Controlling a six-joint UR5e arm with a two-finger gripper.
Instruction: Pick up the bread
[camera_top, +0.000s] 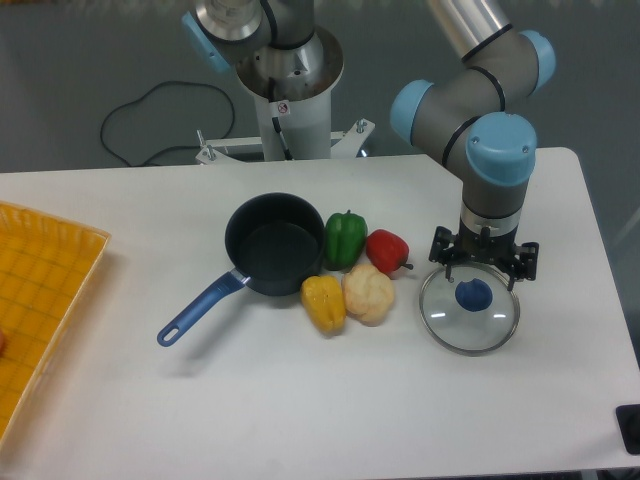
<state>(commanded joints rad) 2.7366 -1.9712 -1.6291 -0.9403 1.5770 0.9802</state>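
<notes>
Bright, even overhead light washes the white table (300, 400) nearly to glare, shadows beneath the pan (272, 245) and glass lid (469, 309) are faint and soft, and detail is slightly blurred throughout

The bread (369, 294) is a pale cream-beige, lumpy, rounded bun with an uneven, knobbly surface and a slightly lighter crown. It rests on the white table (300, 400), a little right of centre, sitting low and stable with its broader side down. Its left flank touches the yellow pepper (324, 303), and its upper edge sits just below the red pepper (386, 249) and the green pepper (345, 239). The glass lid (469, 310) lies to its right, apart from it. Nothing grips it or covers it.
</notes>
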